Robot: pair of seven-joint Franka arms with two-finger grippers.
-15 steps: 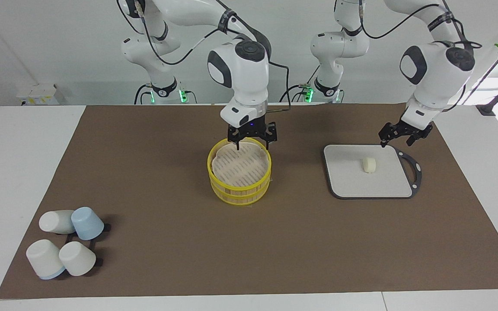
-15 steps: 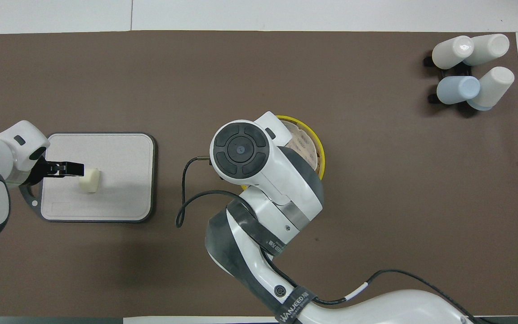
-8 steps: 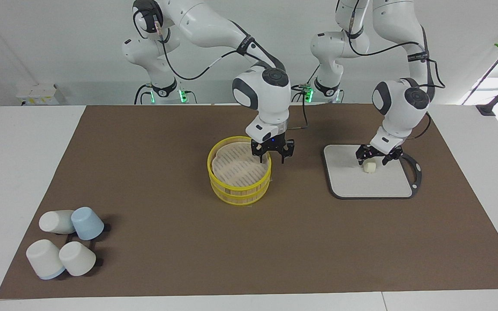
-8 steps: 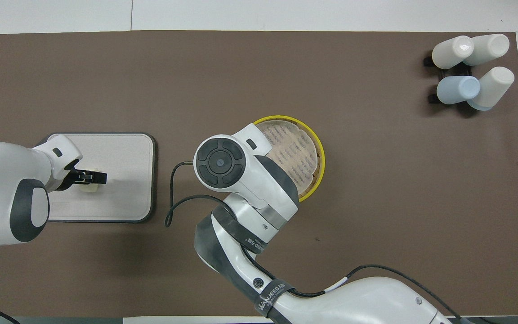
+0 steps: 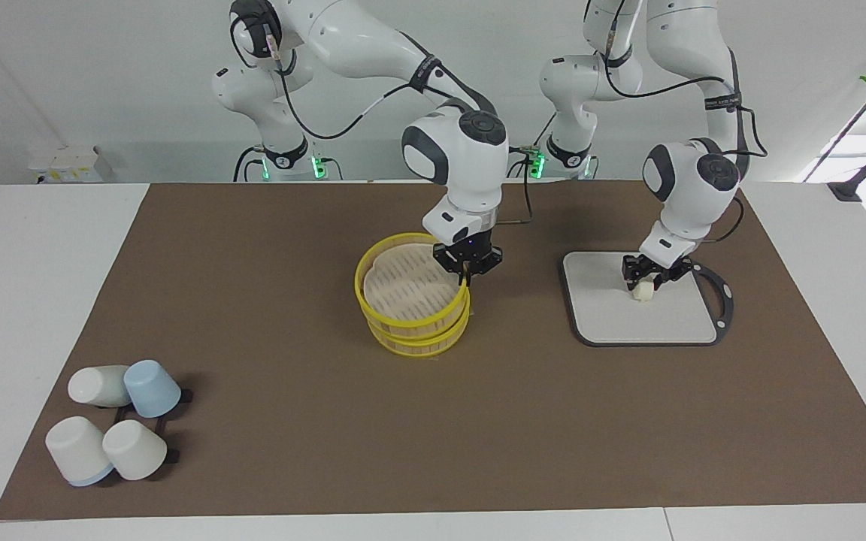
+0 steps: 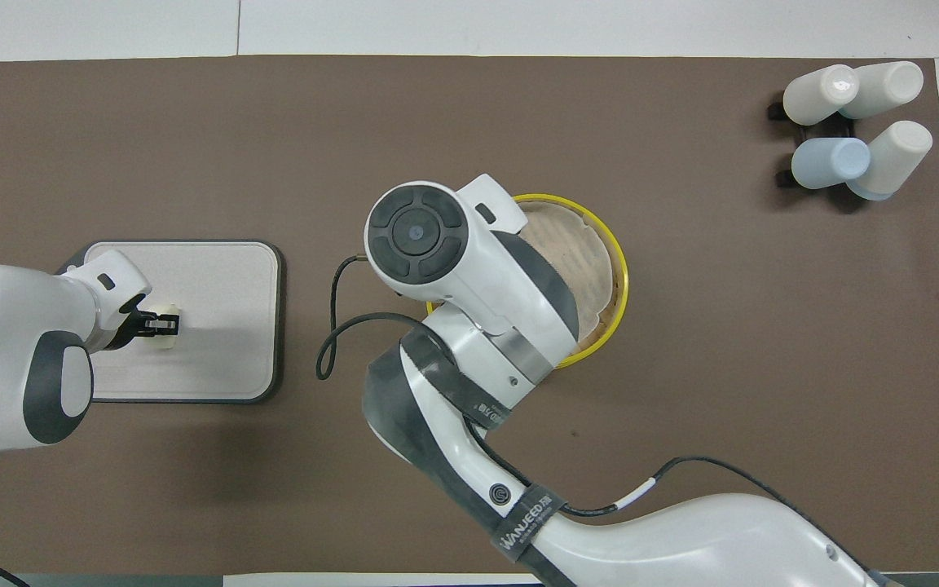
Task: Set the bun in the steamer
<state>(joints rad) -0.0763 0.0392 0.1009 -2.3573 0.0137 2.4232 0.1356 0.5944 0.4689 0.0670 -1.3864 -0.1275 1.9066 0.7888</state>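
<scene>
The steamer's basket [image 5: 419, 343] stands mid-table with its yellow-rimmed lid [image 5: 401, 282] on top. The lid sits tilted and shifted toward the right arm's end of the table. My right gripper [image 5: 465, 275] is shut on the lid's rim at the edge toward the left arm's end. In the overhead view the right arm covers that gripper and part of the lid [image 6: 579, 261]. The bun [image 5: 643, 293] rests on the grey board [image 5: 606, 319]. My left gripper [image 5: 645, 283] is down on the board, closing on the bun [image 6: 165, 342]; it also shows in the overhead view [image 6: 161, 325].
Several white and pale-blue cups [image 5: 113, 421] lie tipped on a black rack at the right arm's end, farther from the robots; they also show in the overhead view [image 6: 857, 122]. A brown mat [image 5: 290, 421] covers the table. The board [image 6: 225, 326] has a dark rim and a handle.
My right gripper went from over the steamer to its rim, closed on it, and tilted and shifted the lid. My left gripper came down over the bun and is closing on it.
</scene>
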